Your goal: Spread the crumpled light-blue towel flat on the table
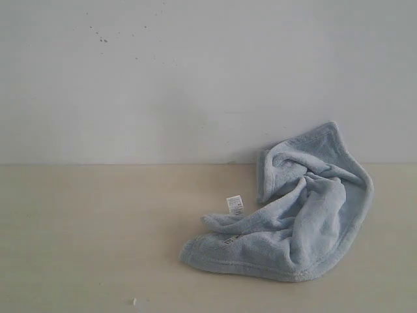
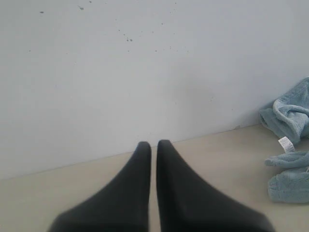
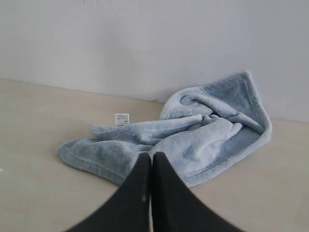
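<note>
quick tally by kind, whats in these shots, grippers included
towel: 1
tag on the towel: 1
table: 1
grippers: 2, left gripper and right gripper, both shut and holding nothing
total: 5

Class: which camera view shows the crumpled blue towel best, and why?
The exterior view: the whole towel shows, nothing in front of it. The right wrist view shows most of it, the right gripper covering part of its near edge. The left wrist view catches only one end.
</note>
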Available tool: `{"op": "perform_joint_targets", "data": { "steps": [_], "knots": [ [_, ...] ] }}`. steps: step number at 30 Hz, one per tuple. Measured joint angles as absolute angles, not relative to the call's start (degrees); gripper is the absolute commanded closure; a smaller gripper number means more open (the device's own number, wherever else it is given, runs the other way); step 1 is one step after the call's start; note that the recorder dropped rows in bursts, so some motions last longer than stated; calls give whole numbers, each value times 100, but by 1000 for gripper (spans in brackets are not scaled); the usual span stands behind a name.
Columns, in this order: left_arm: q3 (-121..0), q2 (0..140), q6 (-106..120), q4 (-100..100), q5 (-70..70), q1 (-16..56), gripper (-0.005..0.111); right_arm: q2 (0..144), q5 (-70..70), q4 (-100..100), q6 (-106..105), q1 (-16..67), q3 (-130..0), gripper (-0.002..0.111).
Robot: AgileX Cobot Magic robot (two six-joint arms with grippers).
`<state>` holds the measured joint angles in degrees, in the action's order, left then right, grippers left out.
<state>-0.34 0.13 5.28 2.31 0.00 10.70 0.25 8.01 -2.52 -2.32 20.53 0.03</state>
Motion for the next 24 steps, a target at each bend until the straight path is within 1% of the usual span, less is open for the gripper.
{"op": "perform_joint_targets", "data": {
  "steps": [18, 24],
  "knots": [
    [-34, 13, 528, 231, 0, 1070, 103, 25, 580, -252, -232, 2053, 3, 108],
    [-34, 13, 528, 231, 0, 1070, 103, 25, 0, -252, 1038, 2053, 3, 108]
  ]
}}
